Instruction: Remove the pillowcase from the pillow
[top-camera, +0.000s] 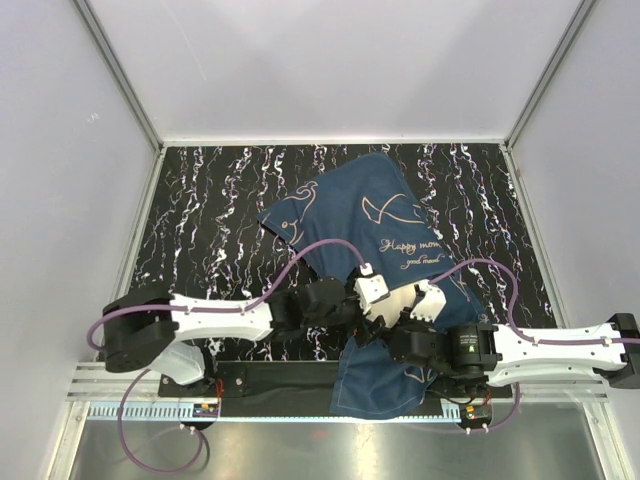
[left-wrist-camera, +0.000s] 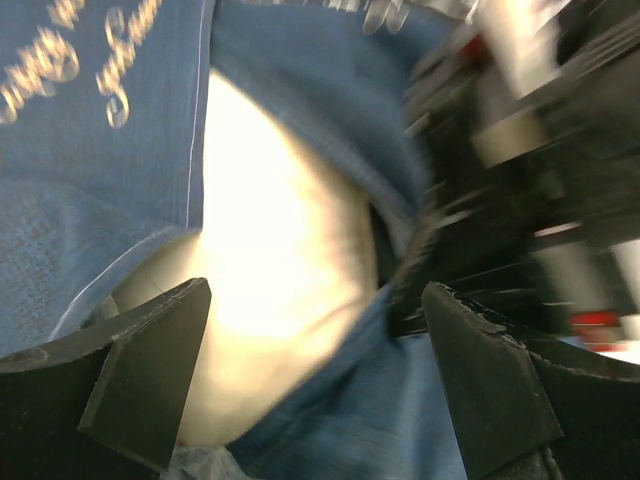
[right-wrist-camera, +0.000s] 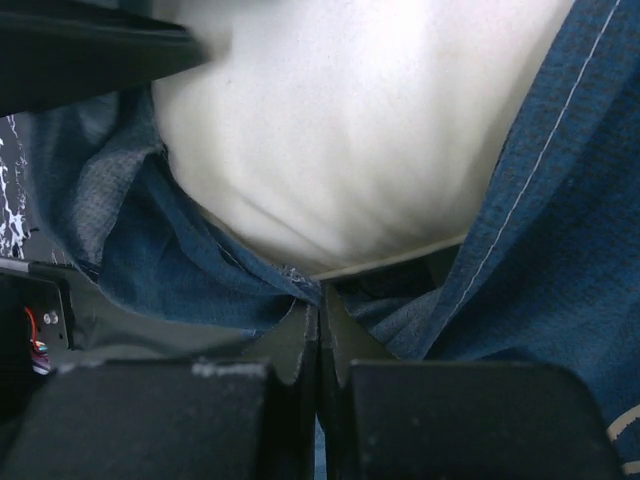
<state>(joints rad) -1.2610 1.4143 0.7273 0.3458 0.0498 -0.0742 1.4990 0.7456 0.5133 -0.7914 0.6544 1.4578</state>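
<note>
Pinching the pillowcase (top-camera: 350, 215) hem in my closed right gripper (right-wrist-camera: 320, 310) at the table's (top-camera: 200, 200) near edge, seemingly as an anchor, while my left gripper (left-wrist-camera: 315, 370), wide open and empty, straddles the exposed pillow (left-wrist-camera: 270, 260).

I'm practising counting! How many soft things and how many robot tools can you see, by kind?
navy-blue pillowcase: 1
cream pillow: 1
robot tools: 2 (left tool open, right tool pinching the pillowcase)
Total: 4
</note>
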